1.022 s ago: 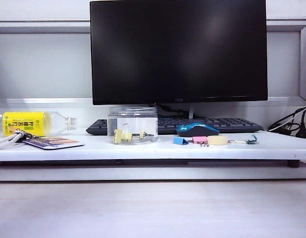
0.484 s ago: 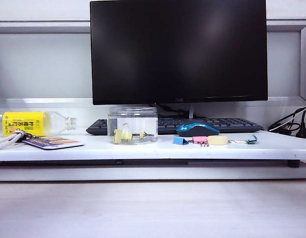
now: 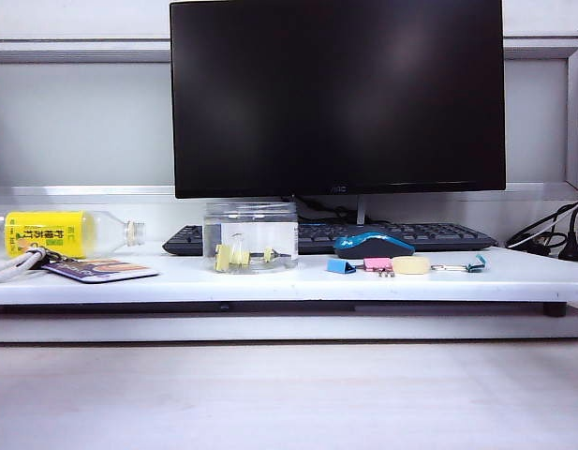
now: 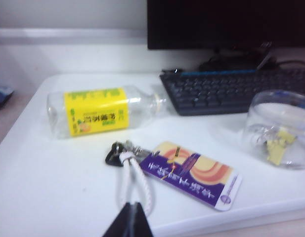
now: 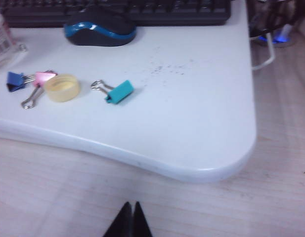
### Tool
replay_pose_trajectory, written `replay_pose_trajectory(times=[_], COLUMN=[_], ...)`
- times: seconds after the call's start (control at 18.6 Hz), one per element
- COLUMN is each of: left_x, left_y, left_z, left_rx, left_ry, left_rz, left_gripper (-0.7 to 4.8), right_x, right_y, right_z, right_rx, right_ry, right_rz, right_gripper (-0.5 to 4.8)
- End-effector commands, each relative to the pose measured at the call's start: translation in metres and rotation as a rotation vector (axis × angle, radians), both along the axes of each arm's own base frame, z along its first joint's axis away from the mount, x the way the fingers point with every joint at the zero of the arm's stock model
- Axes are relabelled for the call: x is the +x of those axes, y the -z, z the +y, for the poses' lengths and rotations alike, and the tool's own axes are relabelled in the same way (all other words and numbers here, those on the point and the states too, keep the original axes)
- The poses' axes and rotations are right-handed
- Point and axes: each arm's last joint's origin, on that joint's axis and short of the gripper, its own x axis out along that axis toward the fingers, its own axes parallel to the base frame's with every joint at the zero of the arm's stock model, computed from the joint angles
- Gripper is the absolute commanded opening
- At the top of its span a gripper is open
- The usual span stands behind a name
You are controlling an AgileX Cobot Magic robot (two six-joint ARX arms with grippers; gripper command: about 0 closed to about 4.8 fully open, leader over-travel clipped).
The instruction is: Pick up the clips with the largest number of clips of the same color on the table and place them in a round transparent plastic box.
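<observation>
The round transparent plastic box (image 3: pixel 250 236) stands on the white shelf in front of the keyboard. Pale-yellow clips (image 3: pixel 232 256) lie inside it on its floor, and the left wrist view also shows the box (image 4: pixel 278 129) with the yellow clips (image 4: pixel 280 146) in it. My left gripper (image 4: pixel 132 205) is shut and empty, hanging over the shelf's front edge near a white cord loop. My right gripper (image 5: pixel 131 204) is shut and empty, over the wooden table in front of the shelf's corner. Neither gripper appears in the exterior view.
A clear bottle with a yellow label (image 3: pixel 59 232) lies at the left beside a purple card (image 4: pixel 194 175) on a white cord. Right of the box sit a blue clip (image 5: pixel 15 81), a pink clip (image 5: pixel 43 77), a yellow tape ring (image 5: pixel 62 88), a teal clip (image 5: pixel 119 92), a mouse (image 3: pixel 373 245), keyboard and monitor.
The yellow clips inside the box have not moved. Nothing in the exterior view has moved.
</observation>
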Motion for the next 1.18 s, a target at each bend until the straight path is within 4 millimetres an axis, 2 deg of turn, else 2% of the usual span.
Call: replay_pose_trajectory(times=[0.05,0.38,1.18], left_x=[-0.001,-0.002,-0.002], left_y=[0.004,0.016,0.016], left_z=[-0.002,-0.003,-0.003], left_rx=[0.012,0.063,0.053], left_ry=[0.055,0.119,0.113], left_rz=[0.032,0.146,0.151], left_gripper=[0.13,0.13,0.21], right_x=[0.0,-0.001,-0.002], right_y=[-0.001,0.005,0.008], right_z=[0.0,0.0,-0.001], right_rx=[0.004,-0.01,-0.022], right_ry=[0.005,0.004,0.017], right_rz=[-0.014,0.044,0.076], right_gripper=[-0.01,-0.01,-0.01])
